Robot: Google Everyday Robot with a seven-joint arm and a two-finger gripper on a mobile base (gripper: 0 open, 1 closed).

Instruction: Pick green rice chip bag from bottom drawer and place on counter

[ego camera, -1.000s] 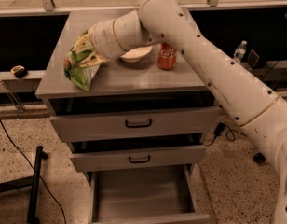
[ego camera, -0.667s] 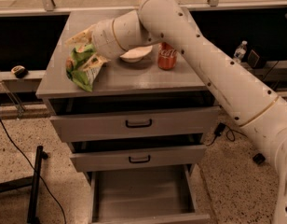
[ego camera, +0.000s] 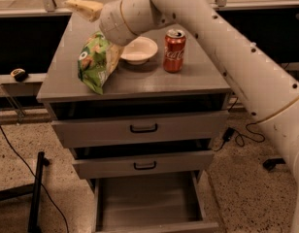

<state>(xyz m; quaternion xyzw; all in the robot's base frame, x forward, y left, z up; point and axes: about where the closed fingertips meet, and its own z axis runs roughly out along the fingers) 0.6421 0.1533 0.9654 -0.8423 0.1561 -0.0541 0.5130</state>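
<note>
The green rice chip bag point(ego camera: 97, 62) rests tilted on the left part of the counter point(ego camera: 188, 79), its top just beside my gripper's lower finger. My gripper point(ego camera: 80, 8) is above the bag's top at the counter's back left, apart from the bag. One tan finger point(ego camera: 86, 8) points left and holds nothing. The bottom drawer point(ego camera: 144, 203) is pulled out below and is empty.
A white bowl point(ego camera: 139, 50) and a red Coca-Cola can point(ego camera: 174, 51) stand on the counter right of the bag. The two upper drawers point(ego camera: 143, 128) with black handles are slightly open. A black cable and stand lie on the floor at left.
My gripper has risen from the bag's top and let go of it. The bag stays on the counter, a little more upright.
</note>
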